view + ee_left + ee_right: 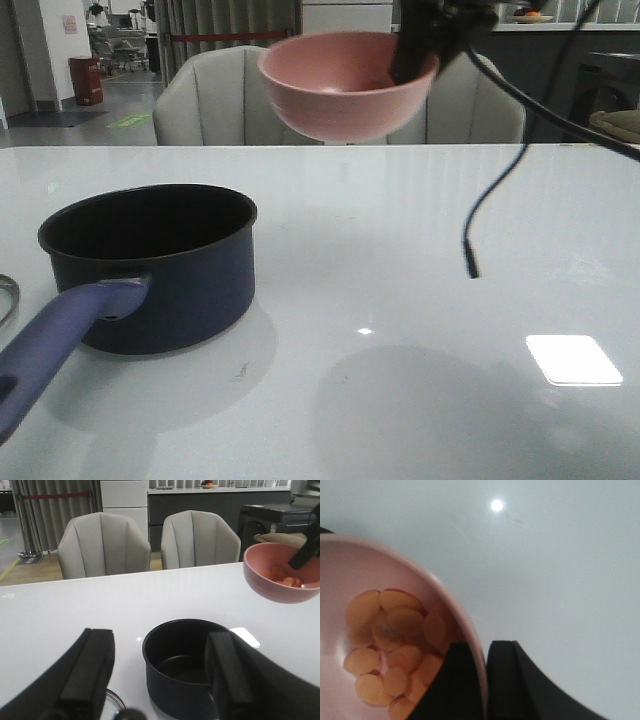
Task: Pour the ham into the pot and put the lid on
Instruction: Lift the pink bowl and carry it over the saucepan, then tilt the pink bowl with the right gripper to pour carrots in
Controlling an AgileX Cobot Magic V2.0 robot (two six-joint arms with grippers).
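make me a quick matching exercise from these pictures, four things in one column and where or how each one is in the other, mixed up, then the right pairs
Things:
1. ham
2. pot
3. pink bowl
4. left gripper

States:
A. standing on the table, nothing inside
B. held in the air, its rim pinched between the right gripper's jaws
C. open, off to the side of the pot
D. lying in the pink bowl

Pairs: 1-D, 2-A, 3-B, 4-C

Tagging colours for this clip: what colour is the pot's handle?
Purple-blue, on a dark navy pot; the handle shows best in the front view.
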